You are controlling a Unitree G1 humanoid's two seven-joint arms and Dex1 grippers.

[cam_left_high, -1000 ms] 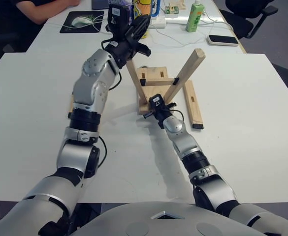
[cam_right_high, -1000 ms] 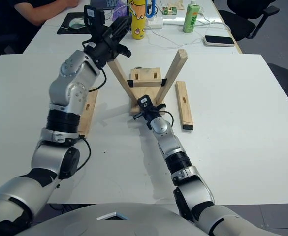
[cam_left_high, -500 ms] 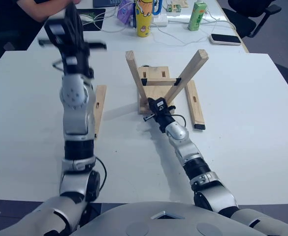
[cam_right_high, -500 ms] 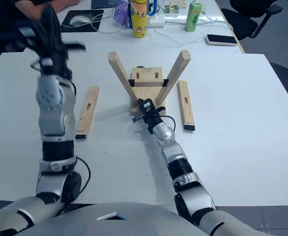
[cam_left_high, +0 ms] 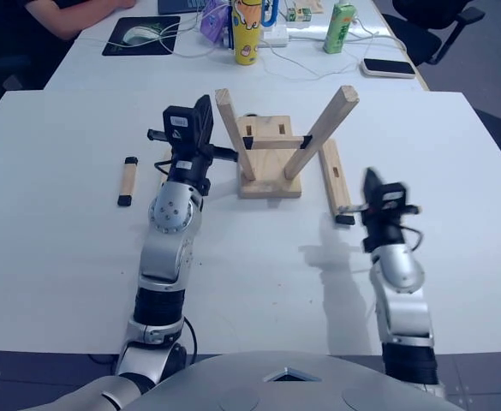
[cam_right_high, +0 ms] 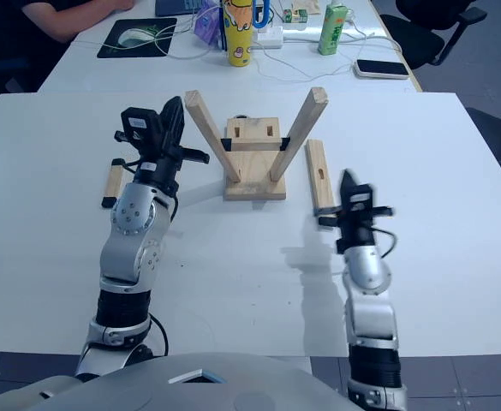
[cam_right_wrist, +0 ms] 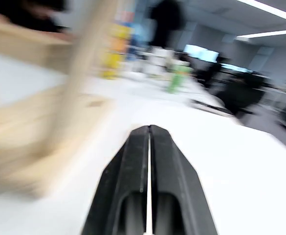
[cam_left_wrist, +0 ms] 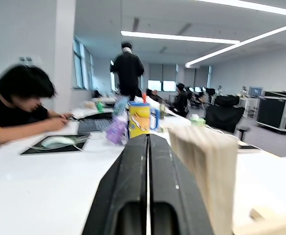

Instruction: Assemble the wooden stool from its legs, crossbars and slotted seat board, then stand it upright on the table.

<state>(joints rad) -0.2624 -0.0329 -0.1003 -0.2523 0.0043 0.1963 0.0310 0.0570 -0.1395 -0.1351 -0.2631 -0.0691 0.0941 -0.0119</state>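
The slotted seat board lies flat mid-table. Two legs lean up out of it in a V, joined by a crossbar. A loose leg rests on the table to the board's right. A short crossbar with black ends is off to the left. My left gripper is shut and empty, pointing forward just left of the left leg. My right gripper is shut and empty, above the loose leg's near end. Behind my left arm, wood is mostly hidden.
A second table behind holds a yellow mug, a green carton, a phone and a mouse on a dark pad. Bare white tabletop spreads in front of the stool parts.
My left arm swung down from high at the far left to beside the left leg. My right gripper left the seat board's near edge and pulled back to the right.
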